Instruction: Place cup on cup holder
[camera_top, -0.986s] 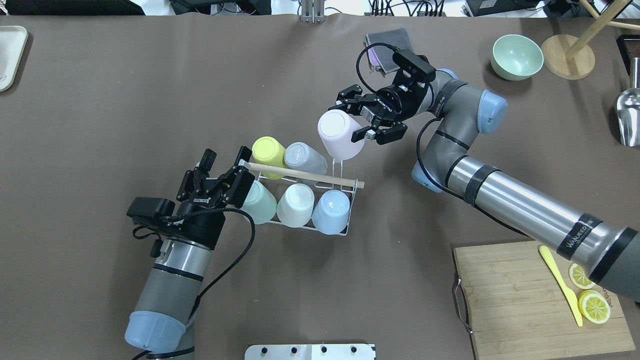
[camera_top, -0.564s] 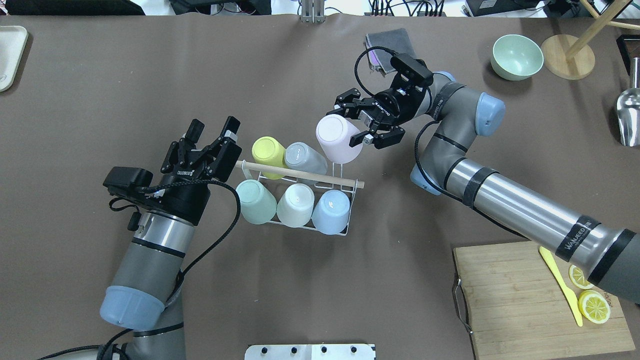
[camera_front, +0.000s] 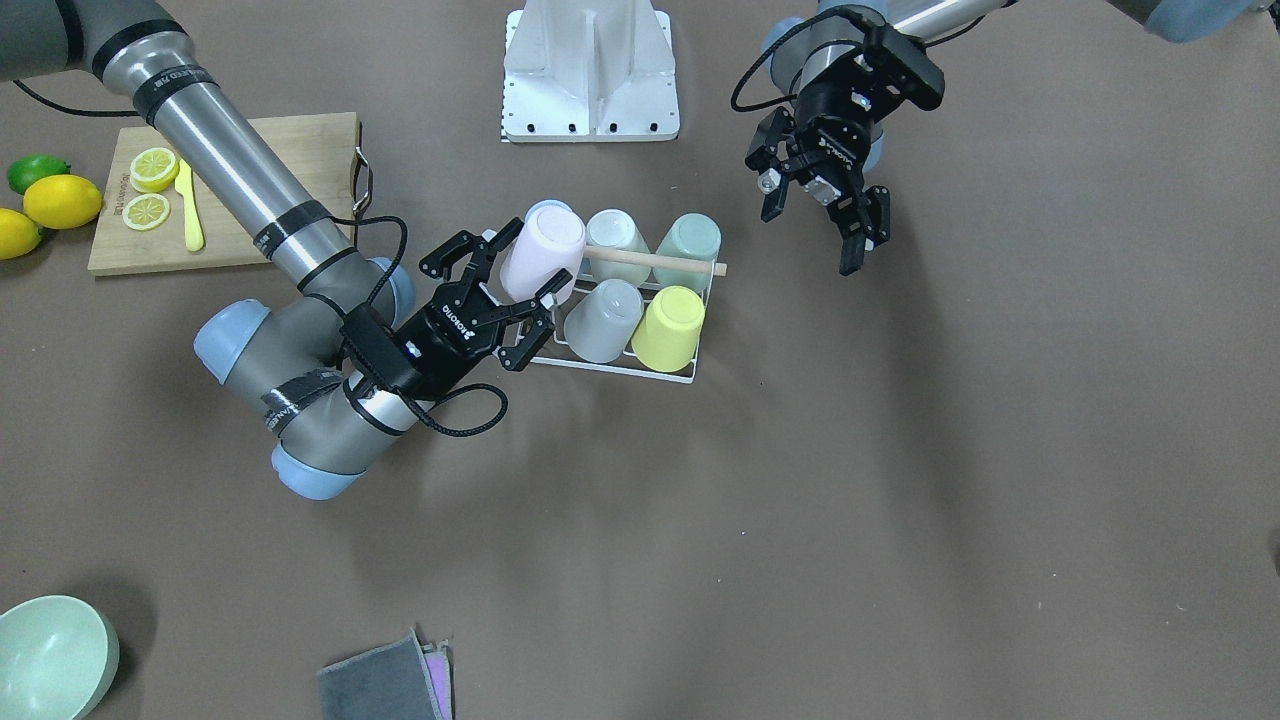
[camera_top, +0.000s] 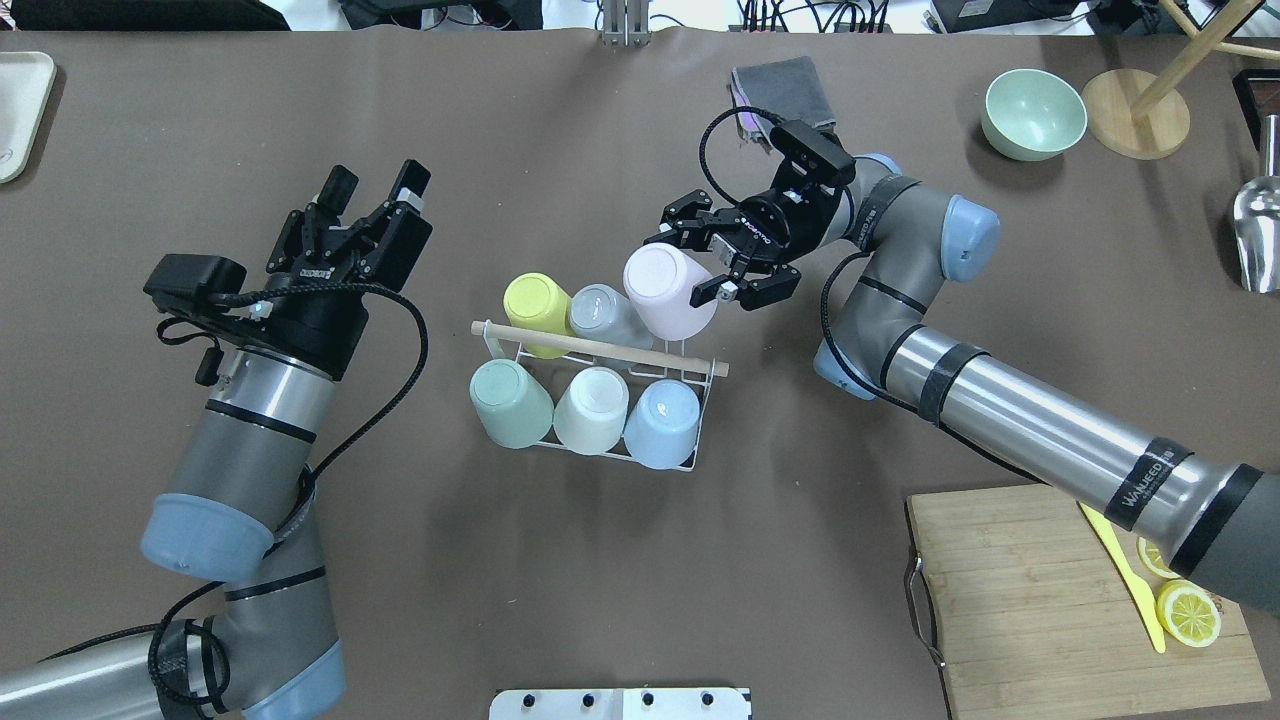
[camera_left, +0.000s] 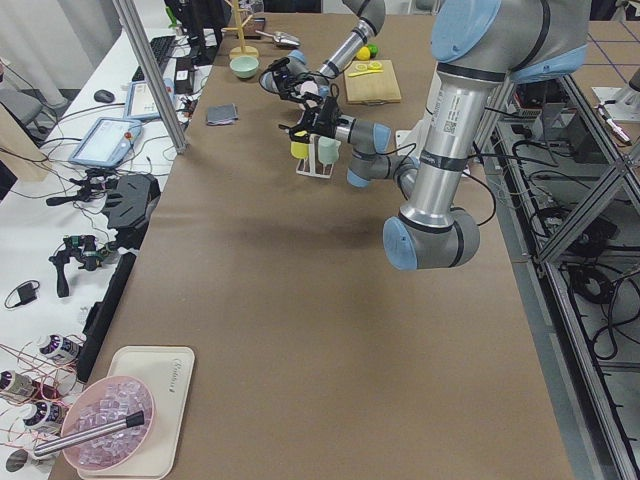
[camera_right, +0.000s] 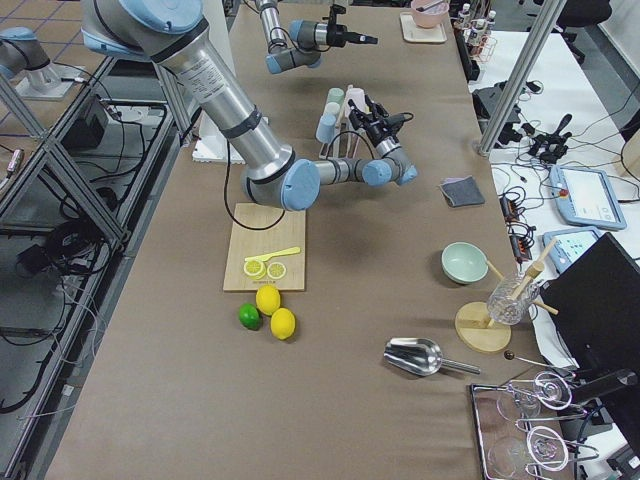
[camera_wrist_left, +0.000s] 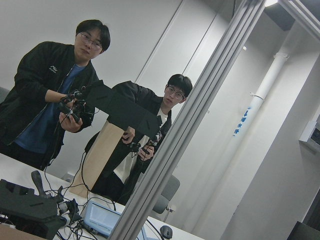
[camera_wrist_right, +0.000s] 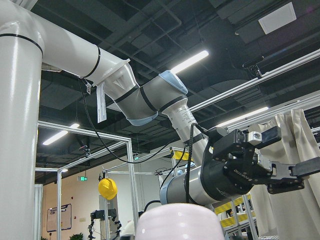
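1. Overhead exterior view: the pink cup (camera_top: 662, 290) hangs bottom-up and tilted over the cup holder (camera_top: 655, 357). It is at the last free place at the end of the holder's far row, just beside the grey cup (camera_top: 605, 315).
2. A second ago the pink cup stood higher above the holder and further from the grey cup, with long bare prongs showing under it. Now it has come down, and only short wire stubs show below its rim. From where I stand I cannot tell whether it is seated on a prong.
3. The right gripper (camera_top: 680, 265) has followed it down. Its fingers are spread wide on either side of the cup's wall, and the pads look pressed against it, so it has hold of the cup.
4. The left gripper (camera_top: 378, 185) was right at the holder's other end a second ago, by the mint cup (camera_top: 510, 402). It has since pulled back and now hangs well apart from the holder, fingers parted with nothing between them.
5. The yellow cup (camera_top: 537, 305), white cup (camera_top: 592, 405) and blue cup (camera_top: 663, 420) sit on the holder as before, as do the grey and mint ones.
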